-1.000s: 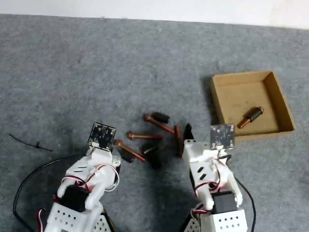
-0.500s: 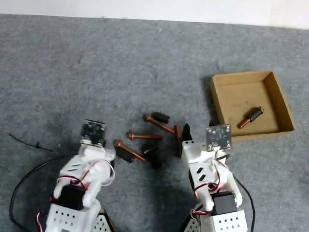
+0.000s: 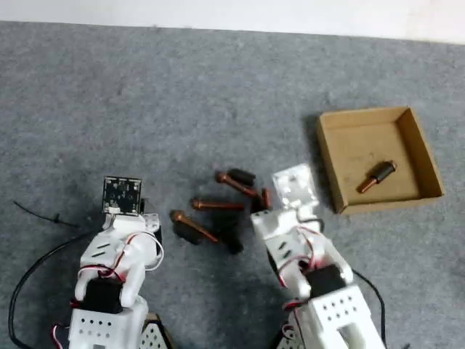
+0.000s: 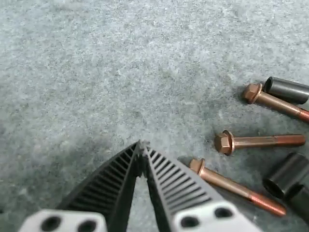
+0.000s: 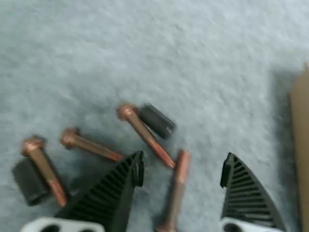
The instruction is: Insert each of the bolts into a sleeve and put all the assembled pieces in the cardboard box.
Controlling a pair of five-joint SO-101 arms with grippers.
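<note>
Several copper bolts lie on the grey carpet: one bolt (image 3: 236, 185) beside a black sleeve (image 3: 243, 176), a second bolt (image 3: 216, 205), a third bolt (image 3: 193, 226) against another sleeve (image 3: 187, 233). My left gripper (image 4: 141, 145) is shut and empty, off to the side of the nearest bolt (image 4: 236, 186). My right gripper (image 5: 183, 169) is open above the carpet, and a fourth bolt (image 5: 175, 186) lies between its fingers, untouched. The cardboard box (image 3: 411, 135) at the right holds one assembled bolt and sleeve (image 3: 376, 177).
A thin black cable tie (image 3: 45, 216) lies at the far left. A further black sleeve (image 4: 287, 176) sits by the bolts. The box's wall (image 5: 301, 145) stands near the right gripper. Bare carpet stretches across the far half of the table.
The left arm has swung left, away from the bolts. The right arm has turned left and forward, bringing its open gripper over the bolt near the box.
</note>
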